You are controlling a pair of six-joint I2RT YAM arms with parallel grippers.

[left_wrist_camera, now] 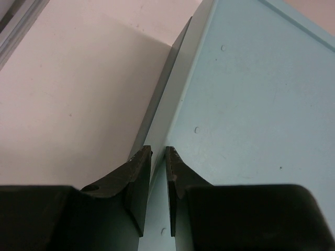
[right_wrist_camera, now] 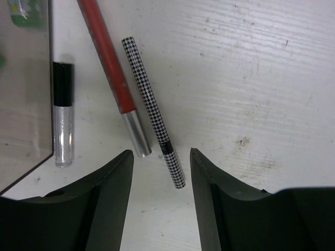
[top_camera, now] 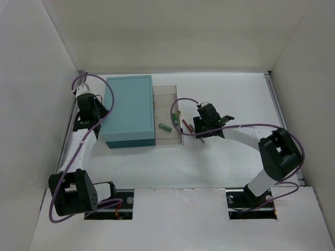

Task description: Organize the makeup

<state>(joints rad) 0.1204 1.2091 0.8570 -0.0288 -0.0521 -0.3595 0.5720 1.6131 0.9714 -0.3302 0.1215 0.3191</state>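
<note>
In the right wrist view my right gripper [right_wrist_camera: 161, 152] is open just above the table. The near end of a thin black-and-white checked pencil [right_wrist_camera: 149, 102] lies between its fingers, untouched. Left of it lie a red pencil [right_wrist_camera: 107, 57] with a silver end and a clear glitter tube [right_wrist_camera: 63, 120] with a black cap. A green tube [top_camera: 165, 127] lies in the clear tray [top_camera: 166, 94]. My left gripper [left_wrist_camera: 158, 151] sits over the left edge of the teal box [left_wrist_camera: 251, 94], its fingers almost together with nothing seen between them. From above, the right gripper [top_camera: 201, 135] is just right of the tray.
The big teal box [top_camera: 128, 110] stands at the back left, with the clear tray against its right side. White walls enclose the table on three sides. A second green piece [top_camera: 174, 118] stands in the tray near its right wall.
</note>
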